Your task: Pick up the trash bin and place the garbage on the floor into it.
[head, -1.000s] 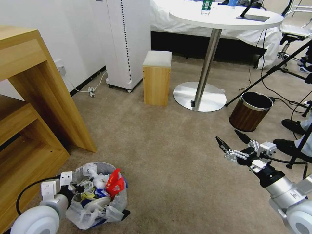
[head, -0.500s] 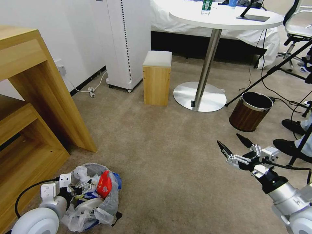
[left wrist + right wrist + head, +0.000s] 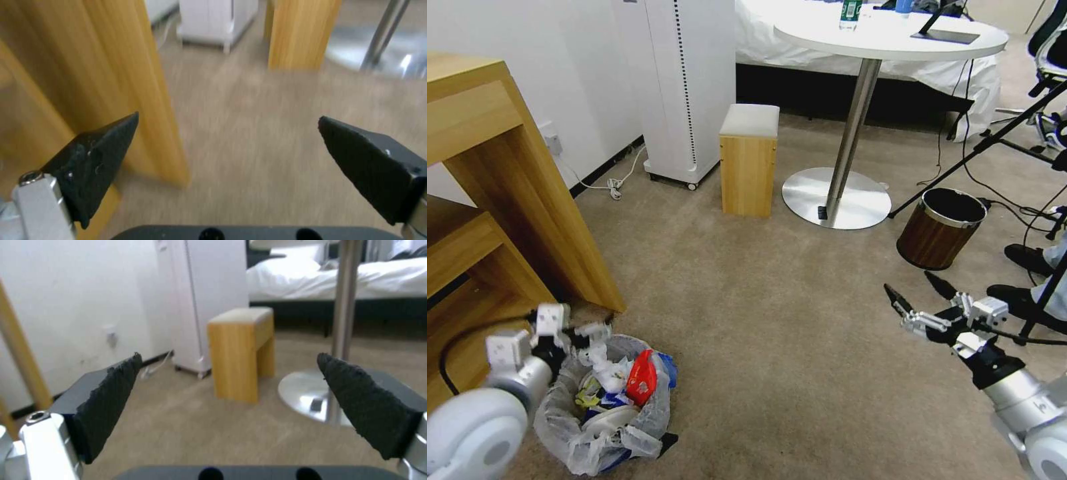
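Sitting at lower left of the head view, the trash bin [image 3: 602, 408] is already filled w/ garbage [image 3: 642, 377] within its rim, so a nudge could tip it or spill litter back onto the carpet [image 3: 774, 320]. Left gripper [image 3: 589, 330] hangs just above the bin's far rim, fingers spread & empty, close to the wooden shelf unit [image 3: 527, 220], so a swing could clip either. Right gripper [image 3: 920, 298] hovers spread at mid-right, well apart.

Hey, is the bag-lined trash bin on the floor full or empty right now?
Full: the trash bin stands upright on the carpet, its plastic liner heaped to the rim with litter, including a red wrapper.
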Tool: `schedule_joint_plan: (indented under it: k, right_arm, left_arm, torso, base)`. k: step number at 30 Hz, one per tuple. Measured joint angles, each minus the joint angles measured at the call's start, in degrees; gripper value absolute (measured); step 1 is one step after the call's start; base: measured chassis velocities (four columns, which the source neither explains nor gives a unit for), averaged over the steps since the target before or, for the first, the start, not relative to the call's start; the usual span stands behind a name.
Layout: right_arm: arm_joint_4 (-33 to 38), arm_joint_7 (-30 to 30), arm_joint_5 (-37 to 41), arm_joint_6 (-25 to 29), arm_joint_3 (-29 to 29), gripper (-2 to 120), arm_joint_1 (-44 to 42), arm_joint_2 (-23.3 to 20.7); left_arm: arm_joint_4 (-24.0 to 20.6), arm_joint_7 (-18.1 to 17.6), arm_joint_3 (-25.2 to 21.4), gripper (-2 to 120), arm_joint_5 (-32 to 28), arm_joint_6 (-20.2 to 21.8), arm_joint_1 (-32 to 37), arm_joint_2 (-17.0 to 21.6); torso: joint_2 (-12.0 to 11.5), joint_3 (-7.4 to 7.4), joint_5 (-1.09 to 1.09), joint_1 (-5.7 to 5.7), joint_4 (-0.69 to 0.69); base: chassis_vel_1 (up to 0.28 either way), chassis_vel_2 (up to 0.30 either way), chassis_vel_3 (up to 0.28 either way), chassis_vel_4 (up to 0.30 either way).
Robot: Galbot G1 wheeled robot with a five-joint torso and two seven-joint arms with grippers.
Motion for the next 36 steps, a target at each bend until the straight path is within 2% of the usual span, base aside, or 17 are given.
schedule_joint_plan:
  k: [6, 9, 12, 14, 16, 18, 19, 21, 22, 25, 26, 29, 30, 31, 33, 34, 36]
  right_arm:
    - [-0.46, 1.57, 1.08, -1.34, 1.28, 100, 2.65, 0.57]
    - [-1.47, 3.32, 0.45, -2.08, 1.5, 100, 4.81, 2.29]
    - [-2.26, 3.99, -0.81, -2.15, 1.43, 100, 5.24, 3.11]
    - [-2.73, 4.15, -1.85, -2.22, 1.56, 100, 5.35, 3.66]
    - [-3.66, 4.6, -5.01, -2.27, 2.12, 100, 5.43, 4.86]
    - [-5.13, 5.95, -11.49, -2.12, 2.98, 100, 5.9, 7.19]
    - [-5.13, 5.95, -11.49, -2.12, 2.98, 100, 5.9, 7.19]
    - [-5.8, 8.37, -16.86, -2.01, 3.89, 100, 6.37, 9.84]
    - [-5.8, 8.37, -16.86, -2.01, 3.89, 100, 6.37, 9.84]
    - [-6.62, 9.93, -24.19, -0.57, 6.33, 100, 7.11, 15.95]
    - [-6.62, 9.93, -24.19, -0.57, 6.33, 100, 7.11, 15.95]
    - [-7.13, 9.43, -31.51, 2.63, 9.0, 100, 6.65, 24.95]
    - [-7.13, 9.43, -31.51, 2.63, 9.0, 100, 6.65, 24.95]
    - [-6.95, 8.36, -34.01, 4.55, 9.91, 100, 5.66, 29.1]
    - [-6.15, 7.1, -37.14, 7.86, 11.04, 100, 4.74, 33.57]
    - [-6.15, 7.1, -37.14, 7.86, 11.04, 100, 4.74, 33.57]
    - [-6.01, 4.53, -40.08, 10.52, 12.88, 100, 4.33, 37.2]
  left_arm:
    - [-2.31, 3.39, -3.61, 100, 3.75, -1.23, 0.71, -5.1]
    - [-3.22, 6.59, -3.83, 100, 9.9, -2.65, 1.55, -11.84]
    - [-3.3, 9.4, -5.08, 100, 14.19, -3.76, 0.57, -14.85]
    - [-3.96, 10.22, -5.53, 100, 14.7, -3.91, 0.59, -16.29]
    - [-5.22, 11.85, -5.71, 100, 16.65, -4.34, 1.39, -19.34]
    - [-6.06, 14.33, -4.58, 100, 23.27, -5.86, 2.13, -25.18]
    - [-6.06, 14.33, -4.58, 100, 23.27, -5.86, 2.13, -25.18]
    - [-6.56, 16.26, -3.67, 100, 27.41, -7.24, 1.85, -29.67]
    - [-6.56, 16.26, -3.67, 100, 27.41, -7.24, 1.85, -29.67]
    - [-7.13, 20.27, -2.36, 100, 35.62, -10.94, 1.47, -37.09]
    - [-7.13, 20.27, -2.36, 100, 35.62, -10.94, 1.47, -37.09]
    - [-6.97, 21.74, 0.91, 100, 41.51, -14.14, 2.39, -43.6]
    - [-6.97, 21.74, 0.91, 100, 41.51, -14.14, 2.39, -43.6]
    - [-6.64, 22.43, 1.28, 100, 44.26, -15.4, 2.3, -45.93]
    - [-6.57, 22.77, 0.84, 100, 45.68, -15.81, 1.16, -48.53]
    - [-6.57, 22.77, 0.84, 100, 45.68, -15.81, 1.16, -48.53]
    - [-6.58, 22.84, 0.34, 100, 47.52, -16.18, 0.69, -50.67]
  torso:
    - [0.0, 0.0, 0.0, 0.0, 0.0]
    - [0.0, 0.0, -0.02, 0.0, 0.02]
    - [0.0, 0.0, -0.01, 0.0, -0.01]
    - [0.0, 0.0, 0.0, 0.0, -0.01]
    - [0.0, 0.0, 0.0, 0.0, -0.01]
    - [0.0, 0.0, 0.0, 0.0, 0.01]
    - [0.0, 0.0, 0.0, 0.0, 0.01]
    - [0.0, -0.01, -0.01, 0.0, 0.01]
    - [0.0, -0.01, -0.01, 0.0, 0.01]
    - [0.0, 0.0, -0.01, 0.0, 0.01]
    - [0.0, 0.0, -0.01, 0.0, 0.01]
    - [0.0, -0.01, 0.02, 0.0, 0.0]
    - [0.0, -0.01, 0.02, 0.0, 0.0]
    - [0.0, -0.01, 0.01, 0.0, -0.01]
    - [0.0, -0.01, 0.0, -0.01, -0.01]
    - [0.0, -0.01, 0.0, -0.01, -0.01]
    - [0.0, -0.01, -0.02, 0.0, 0.0]
  base:
    - [0.0, 0.0, 0.0, 0.0]
    - [0.0, 0.0, 0.0, 0.0]
    - [0.0, 0.0, 0.0, 0.0]
    - [0.0, 0.0, 0.0, 0.0]
    - [0.0, 0.0, 0.0, 0.0]
    - [0.0, 0.0, 0.0, 0.0]
    - [0.0, 0.0, 0.0, 0.0]
    - [0.0, 0.0, 0.0, 0.0]
    - [0.0, 0.0, 0.0, 0.0]
    - [0.0, 0.0, 0.0, 0.0]
    - [0.0, 0.0, 0.0, 0.0]
    - [0.0, 0.0, 0.0, 0.0]
    - [0.0, 0.0, 0.0, 0.0]
    - [0.0, 0.0, 0.0, 0.0]
    - [0.0, 0.0, 0.0, 0.0]
    - [0.0, 0.0, 0.0, 0.0]
    - [0.0, 0.0, 0.0, 0.0]
